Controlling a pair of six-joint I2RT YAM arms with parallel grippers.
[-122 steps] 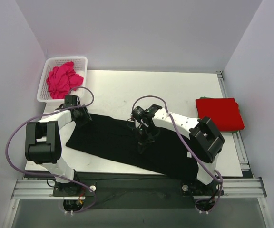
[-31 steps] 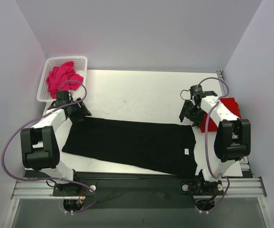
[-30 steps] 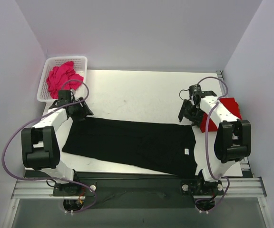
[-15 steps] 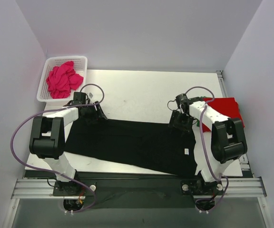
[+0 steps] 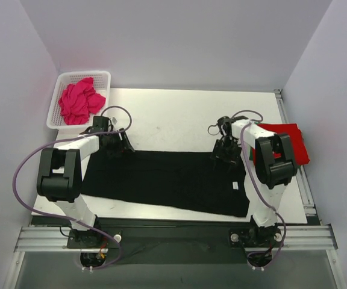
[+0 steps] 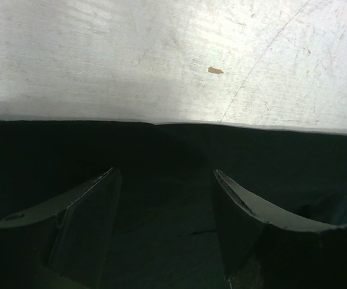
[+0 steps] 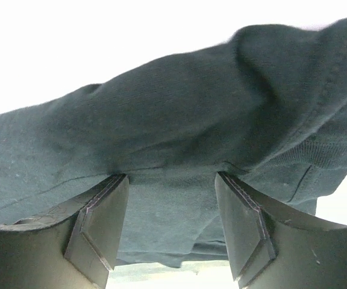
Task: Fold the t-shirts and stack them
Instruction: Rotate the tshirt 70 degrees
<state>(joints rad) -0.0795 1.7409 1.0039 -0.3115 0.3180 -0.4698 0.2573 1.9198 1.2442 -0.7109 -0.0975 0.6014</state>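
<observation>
The black t-shirt [image 5: 167, 180] lies spread flat across the table's near half. My left gripper [image 5: 122, 147] sits low at the shirt's far left edge. In the left wrist view it [image 6: 164, 174] is open, its fingers [image 6: 89, 223] straddling the dark cloth [image 6: 270, 156] just inside the hem. My right gripper [image 5: 221, 158] is at the far right corner, open [image 7: 172, 177], with a raised fold of the black t-shirt [image 7: 179, 108] lying between its fingers, which stand apart. A folded red t-shirt [image 5: 288, 143] rests at the right. The magenta t-shirt [image 5: 79, 102] is crumpled in the basket.
A white mesh basket [image 5: 104, 75] stands at the back left corner. Bare white table [image 5: 173, 114] stretches behind the black shirt. Walls close in on three sides. The right arm's upper links hang over part of the red shirt.
The left gripper has moved inward along the black shirt's far edge from the left corner, the right outward and down onto that edge from the middle of the shirt. The shirt's far edge now runs straighter.
</observation>
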